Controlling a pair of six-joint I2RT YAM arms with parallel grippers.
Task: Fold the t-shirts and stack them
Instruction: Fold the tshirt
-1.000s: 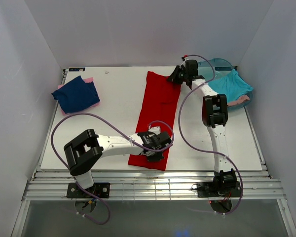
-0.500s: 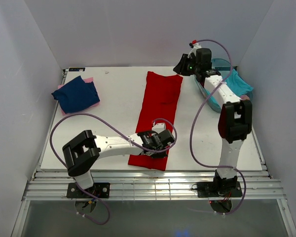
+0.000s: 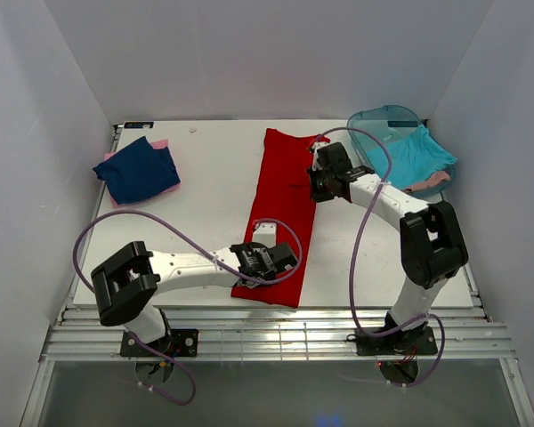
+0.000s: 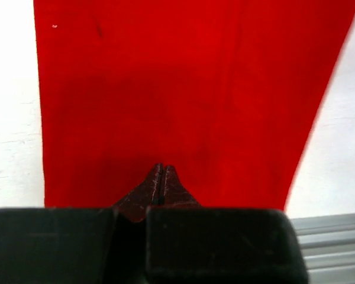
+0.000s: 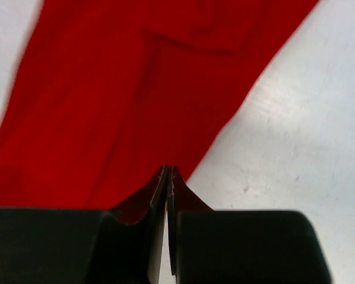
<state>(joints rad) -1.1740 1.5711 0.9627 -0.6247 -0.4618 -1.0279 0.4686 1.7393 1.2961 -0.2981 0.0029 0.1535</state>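
Observation:
The bright red t-shirt (image 3: 280, 191) lies on the table as a long narrow strip running from far to near. My left gripper (image 3: 265, 262) is shut and hovers over its near end; in the left wrist view the closed tips (image 4: 161, 168) sit above the red cloth (image 4: 165, 89) with nothing between them. My right gripper (image 3: 319, 185) is shut at the strip's right edge, upper half; its tips (image 5: 168, 170) sit where the red cloth (image 5: 106, 89) meets the table. A folded navy shirt (image 3: 138, 171) lies on a pink one (image 3: 160, 143) at far left.
The translucent teal tub (image 3: 383, 114) stands at the far right and holds a turquoise shirt (image 3: 416, 153) and a pink one (image 3: 427, 183). Metal rails (image 3: 267, 329) run along the table's near edge. White walls enclose three sides.
My right arm swung from the far corner beside the tub down to the red shirt's right edge. My left gripper shifted slightly left and nearer over the shirt's near end.

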